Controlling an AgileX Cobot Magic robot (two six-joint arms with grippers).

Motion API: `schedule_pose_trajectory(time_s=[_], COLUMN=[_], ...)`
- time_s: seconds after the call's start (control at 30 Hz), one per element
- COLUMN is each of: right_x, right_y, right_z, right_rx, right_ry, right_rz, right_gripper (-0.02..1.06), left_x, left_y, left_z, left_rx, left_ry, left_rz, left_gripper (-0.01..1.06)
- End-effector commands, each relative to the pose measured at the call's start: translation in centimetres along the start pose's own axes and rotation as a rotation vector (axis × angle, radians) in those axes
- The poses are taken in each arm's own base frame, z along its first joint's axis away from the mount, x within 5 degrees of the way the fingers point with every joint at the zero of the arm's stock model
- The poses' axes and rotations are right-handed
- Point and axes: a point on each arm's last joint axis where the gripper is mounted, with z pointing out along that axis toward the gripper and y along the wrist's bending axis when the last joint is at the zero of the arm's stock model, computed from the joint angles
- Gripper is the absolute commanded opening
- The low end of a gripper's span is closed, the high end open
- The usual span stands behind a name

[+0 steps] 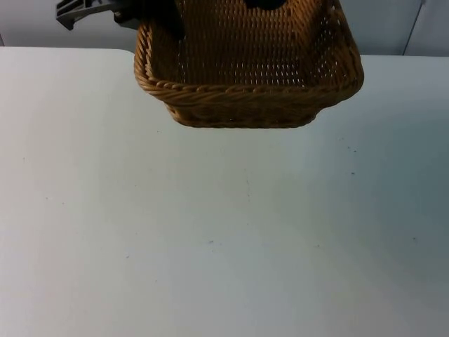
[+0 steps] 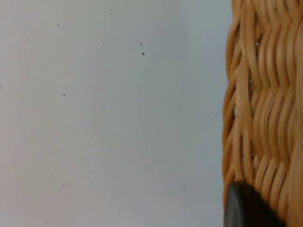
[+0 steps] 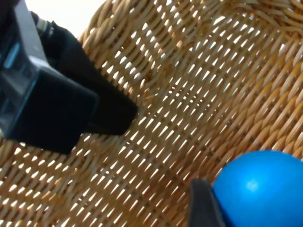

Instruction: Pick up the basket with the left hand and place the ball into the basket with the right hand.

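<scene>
Wicker basket lifted clear of the white table.
Its wall is clamped by the left gripper; the blue ball is gripped by the right gripper just above the basket's woven floor.

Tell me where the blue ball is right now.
The blue ball sits at the right gripper's fingertip, just above the woven floor of the basket, which the left gripper holds lifted.
</scene>
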Motion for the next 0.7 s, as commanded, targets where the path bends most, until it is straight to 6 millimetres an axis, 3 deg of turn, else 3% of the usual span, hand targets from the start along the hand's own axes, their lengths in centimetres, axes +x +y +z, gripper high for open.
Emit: schedule_pose_trajectory(time_s=[0.0,0.43,0.57,0.6,0.67], right_x=[-0.28,-0.44,-0.52,-0.52,-0.54], right_y=[0.04,-0.32,-0.33,-0.33,-0.33], right_z=[0.24,0.39,0.39,0.39,0.39], right_rx=[0.003,0.040,0.041,0.041,0.040], right_ry=[-0.019,-0.041,-0.051,-0.051,-0.053], right_rz=[-0.013,-0.007,0.010,0.010,0.023], right_gripper=[0.00,0.03,0.29,0.29,0.48], left_x=[-0.44,-0.55,-0.57,-0.57,-0.57], left_y=[-0.56,-0.58,-0.58,-0.58,-0.58], left_z=[-0.60,-0.61,-0.61,-0.61,-0.61], left_rx=[0.031,0.033,0.033,0.033,0.033], left_ry=[-0.040,-0.051,-0.053,-0.053,-0.053], left_rz=[-0.010,-0.010,-0.010,-0.010,-0.010], left_gripper=[0.00,0.00,0.00,0.00,0.00])
